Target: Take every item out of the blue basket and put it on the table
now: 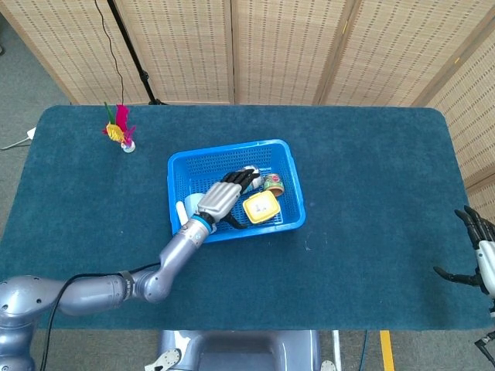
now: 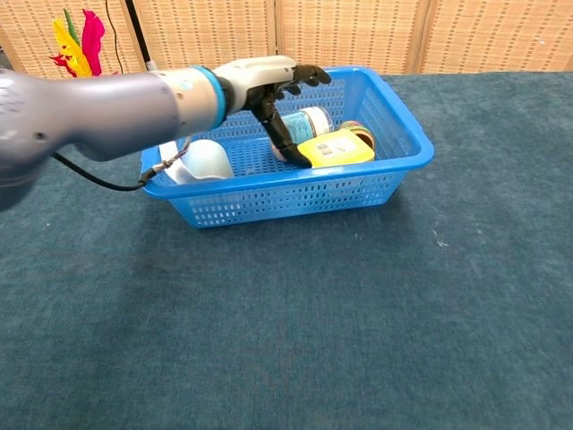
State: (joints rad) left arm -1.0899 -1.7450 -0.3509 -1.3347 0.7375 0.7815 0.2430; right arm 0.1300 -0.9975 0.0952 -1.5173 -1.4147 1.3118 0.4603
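The blue basket point(image 1: 290, 185) point(image 2: 403, 134) sits mid-table. In it lie a white cup point(image 2: 202, 160) at the left, a jar point(image 2: 309, 118) with a blue label, a yellow lidded box point(image 1: 261, 207) point(image 2: 338, 148) and a small round tin point(image 1: 273, 184) point(image 2: 360, 133). My left hand point(image 1: 224, 199) point(image 2: 269, 85) hovers over the basket's middle, fingers spread and holding nothing, its thumb reaching down toward the jar and yellow box. The hand hides most of the jar in the head view. My right hand point(image 1: 481, 256) hangs open at the table's far right edge.
A feathered shuttlecock point(image 1: 118, 130) point(image 2: 79, 45) stands on the table at the back left. Dark blue cloth covers the table point(image 1: 371, 170). Wicker screens stand behind it.
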